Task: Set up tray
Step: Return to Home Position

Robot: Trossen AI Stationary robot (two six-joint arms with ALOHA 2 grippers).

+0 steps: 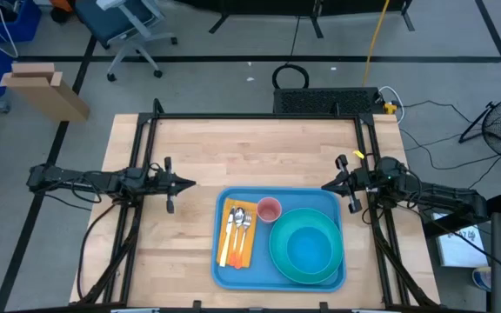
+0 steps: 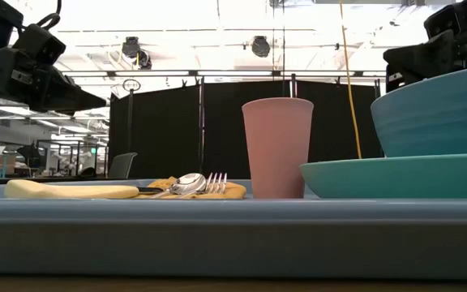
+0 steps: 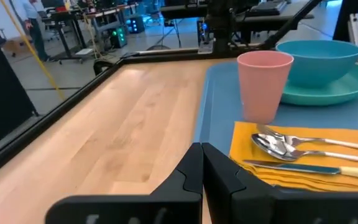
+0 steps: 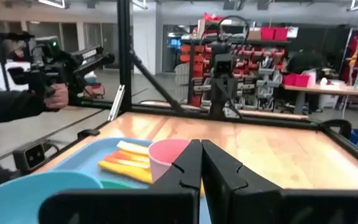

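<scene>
Tray (image 1: 261,271), lower centre: yellow napkin (image 1: 248,254) with cutlery (image 1: 237,228), pink cup (image 1: 270,209), teal bowl (image 1: 310,248) on plate (image 1: 277,254). Left gripper (image 1: 188,183) mid-left, right gripper (image 1: 325,186) mid-right: both pressed together, empty.

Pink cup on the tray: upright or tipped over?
Upright. The pink cup stands on its base on the tray, open mouth up, next to the teal plate.

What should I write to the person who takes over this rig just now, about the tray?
Left gripper: shut, empty, over the table, left of the tray.
Right gripper: shut, empty, near the tray's far right corner.
On the tray: napkin with knife, spoon and fork; pink cup; bowl on plate.
Setting looks done. Left: probably only parking both arms.
</scene>
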